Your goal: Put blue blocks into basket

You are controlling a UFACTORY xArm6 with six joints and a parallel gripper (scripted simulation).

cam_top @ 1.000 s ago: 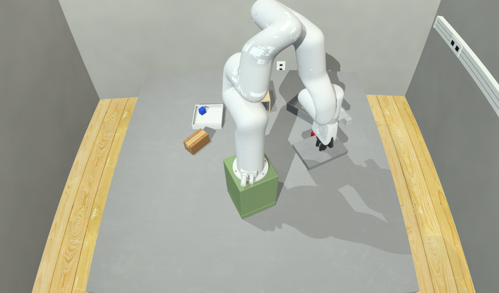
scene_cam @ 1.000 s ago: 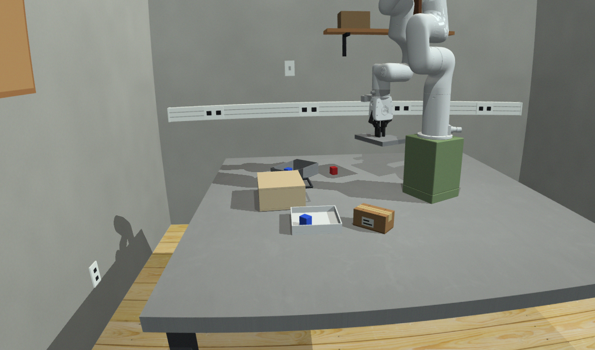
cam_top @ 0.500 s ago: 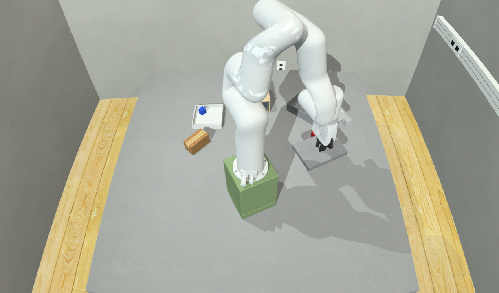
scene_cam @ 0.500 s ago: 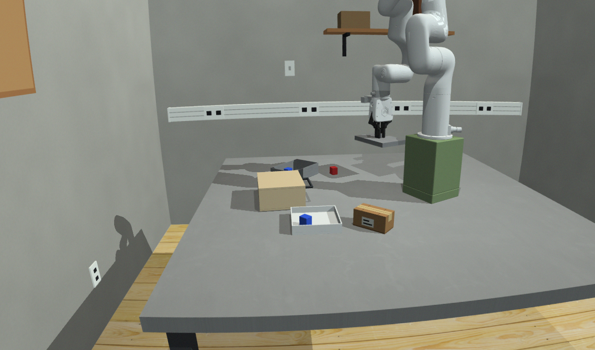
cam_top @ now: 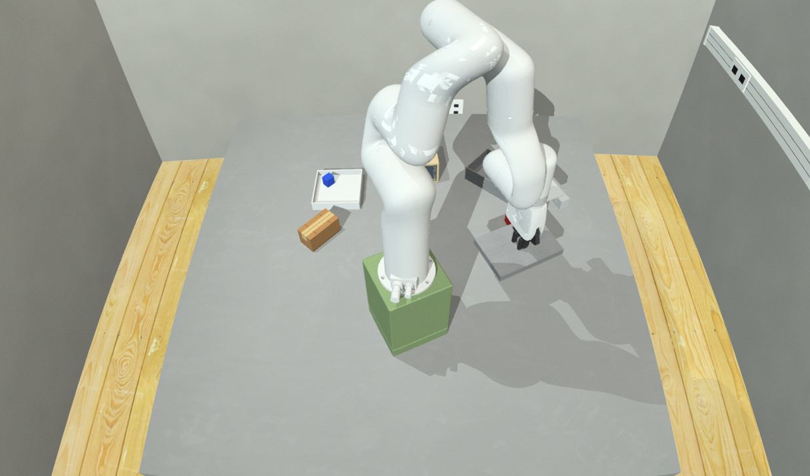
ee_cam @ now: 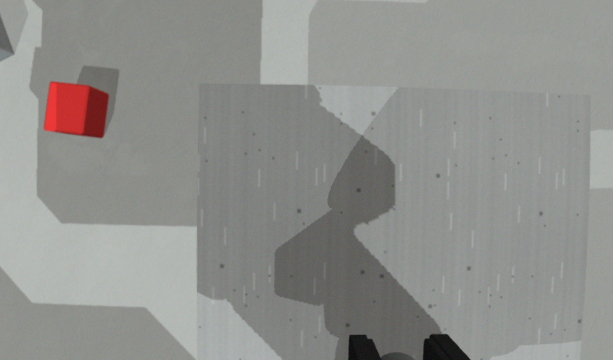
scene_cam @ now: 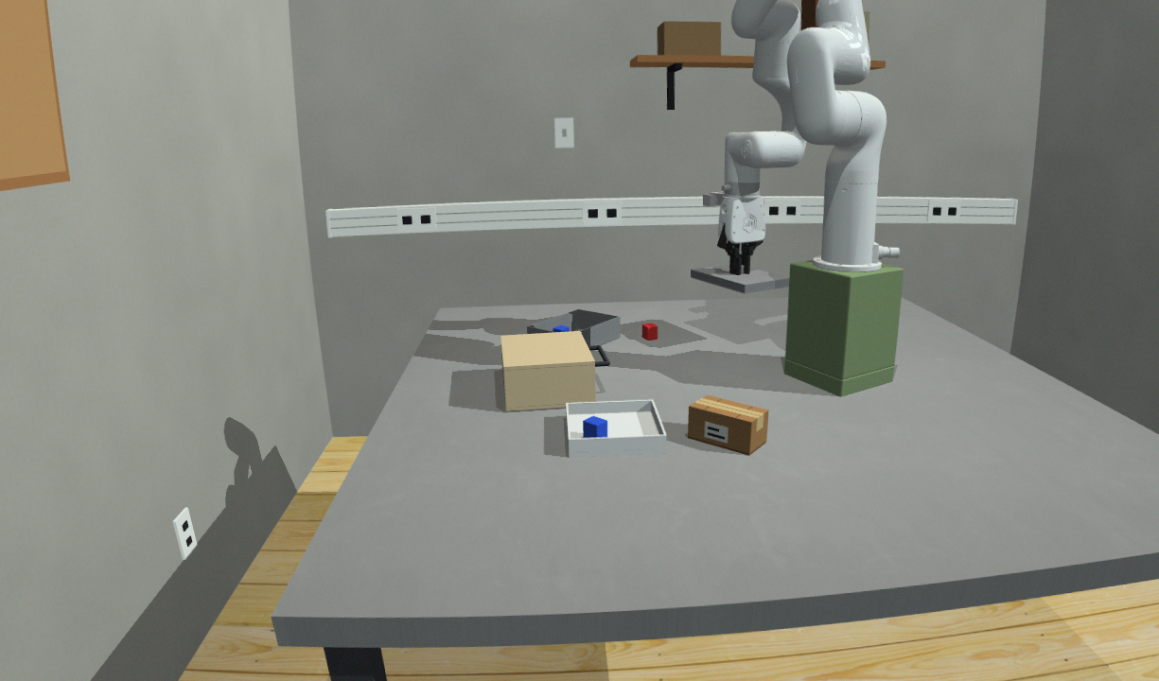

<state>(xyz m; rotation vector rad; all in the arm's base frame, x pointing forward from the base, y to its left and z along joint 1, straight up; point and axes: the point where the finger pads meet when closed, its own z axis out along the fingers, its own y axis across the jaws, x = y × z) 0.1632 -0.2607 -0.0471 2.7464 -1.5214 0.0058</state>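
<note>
My gripper point(cam_top: 524, 243) point(scene_cam: 740, 270) point(ee_cam: 397, 346) is shut on the grey metal lid point(cam_top: 502, 263) point(scene_cam: 710, 276) point(ee_cam: 486, 225) and holds it level, high above the table. The knob is hidden by the fingers. The open metal box point(cam_top: 476, 176) point(scene_cam: 602, 332) stands behind the lid in the top view, partly hidden by the arm. A blue block point(scene_cam: 561, 328) shows at the box, seen over the light wooden cabinet point(scene_cam: 549, 385). A black handle point(scene_cam: 603, 357) shows beside the cabinet; how far the drawer stands open I cannot tell. Another blue block point(cam_top: 328, 179) point(scene_cam: 595, 427) lies in the white basket point(cam_top: 336, 206) point(scene_cam: 617, 445).
A red block point(cam_top: 507, 219) point(scene_cam: 649, 331) point(ee_cam: 68, 109) lies on the table near the metal box. A brown carton point(cam_top: 320, 229) point(scene_cam: 727, 425) stands beside the basket. The green robot base point(cam_top: 419, 322) point(scene_cam: 841, 330) stands between the carton and the lid in the top view.
</note>
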